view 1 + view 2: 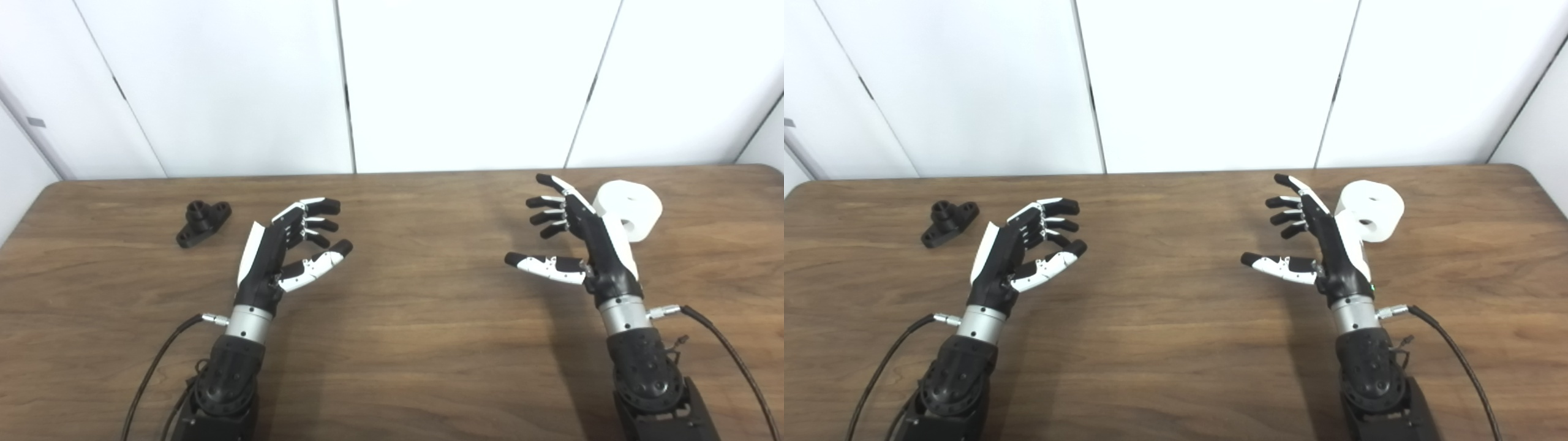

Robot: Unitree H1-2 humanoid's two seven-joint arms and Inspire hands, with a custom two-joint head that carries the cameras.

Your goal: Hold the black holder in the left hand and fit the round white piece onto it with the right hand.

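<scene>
The black holder [203,222] lies on the wooden table [404,343] at the far left, a short post rising from its flat base. My left hand [288,251] hovers open to its right, well apart from it, palm turned inward. The round white piece [634,208], a thick disc with a centre hole, stands at the far right. My right hand [572,242] is open just left of the disc and partly in front of it, holding nothing. Whether the hand touches the disc is unclear.
White wall panels [465,79] rise behind the table's far edge. Black cables [156,361] trail from both wrists toward the near edge. Bare wood lies between the two hands.
</scene>
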